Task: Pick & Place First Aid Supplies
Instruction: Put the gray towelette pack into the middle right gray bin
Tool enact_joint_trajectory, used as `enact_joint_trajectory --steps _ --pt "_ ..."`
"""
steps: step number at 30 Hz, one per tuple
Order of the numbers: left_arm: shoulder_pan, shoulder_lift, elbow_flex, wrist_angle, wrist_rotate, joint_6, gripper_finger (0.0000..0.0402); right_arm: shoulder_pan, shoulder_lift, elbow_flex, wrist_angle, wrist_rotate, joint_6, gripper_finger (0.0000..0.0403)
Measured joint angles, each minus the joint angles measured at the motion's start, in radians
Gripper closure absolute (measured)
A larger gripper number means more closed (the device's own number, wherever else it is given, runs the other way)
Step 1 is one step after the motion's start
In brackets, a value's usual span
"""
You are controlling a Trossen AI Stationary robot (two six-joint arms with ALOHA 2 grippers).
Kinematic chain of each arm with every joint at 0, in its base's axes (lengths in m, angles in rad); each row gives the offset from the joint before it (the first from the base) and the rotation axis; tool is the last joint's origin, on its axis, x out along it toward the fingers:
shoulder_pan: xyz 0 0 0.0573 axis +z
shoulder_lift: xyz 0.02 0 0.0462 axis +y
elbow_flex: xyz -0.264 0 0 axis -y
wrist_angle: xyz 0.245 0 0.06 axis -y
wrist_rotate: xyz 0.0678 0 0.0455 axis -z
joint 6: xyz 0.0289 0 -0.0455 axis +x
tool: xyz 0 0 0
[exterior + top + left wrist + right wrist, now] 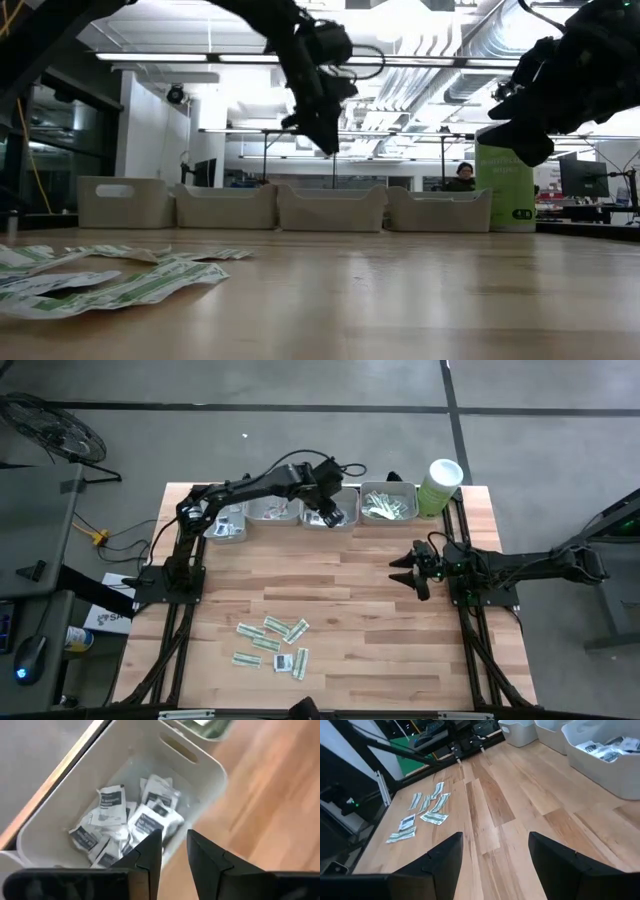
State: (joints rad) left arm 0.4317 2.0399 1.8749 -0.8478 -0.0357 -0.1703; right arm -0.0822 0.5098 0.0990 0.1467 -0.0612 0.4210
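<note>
Sachets (272, 641) scattered loose on the near-left part of the wooden table (400, 660), green-white strips mixed with one squarish white one, well apart from both arms. Seen flat and close in the low view as pale strips (120, 285) at the left edge of the table. More white sachets (125, 820) with dark marks heaped inside the third tray (210, 775) of the row of four grey trays along the far edge; green-white strips (385, 508) in the fourth tray (389, 488), next to the tall green tub (438, 486) at the far right corner.

Left gripper (333, 515) hovering over the third tray's near rim, fingers (150, 852) slightly parted with a narrow gap between them, nothing pinched. In the low view, hanging well above the tray row (325, 135).

Right gripper (408, 572) waiting over bare wood at the right-middle of the table, fingers (445, 857) spread wide, empty, pointing toward the loose sachets (425, 812).
</note>
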Motion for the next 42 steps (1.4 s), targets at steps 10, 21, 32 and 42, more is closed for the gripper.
enact_joint_trajectory --steps 10,21,32,42 --pt "-0.076 -0.001 0.208 -0.367 0.001 0.152 0.0313 0.000 0.000 0.000 0.000 -0.001 -0.021 0.0183" --pt "-0.240 -0.059 0.236 -0.732 -0.064 0.123 0.0315 0.000 0.000 0.000 -0.037 -0.003 -0.019 0.0183" --pt "-0.497 -0.256 0.073 -0.720 -0.197 -0.064 0.0315 0.000 0.000 0.000 -0.031 -0.004 -0.011 0.0183" --pt "-0.725 -0.428 -0.354 -0.528 -0.132 -0.133 0.0315 0.000 0.000 0.000 -0.030 -0.003 -0.002 0.0183"
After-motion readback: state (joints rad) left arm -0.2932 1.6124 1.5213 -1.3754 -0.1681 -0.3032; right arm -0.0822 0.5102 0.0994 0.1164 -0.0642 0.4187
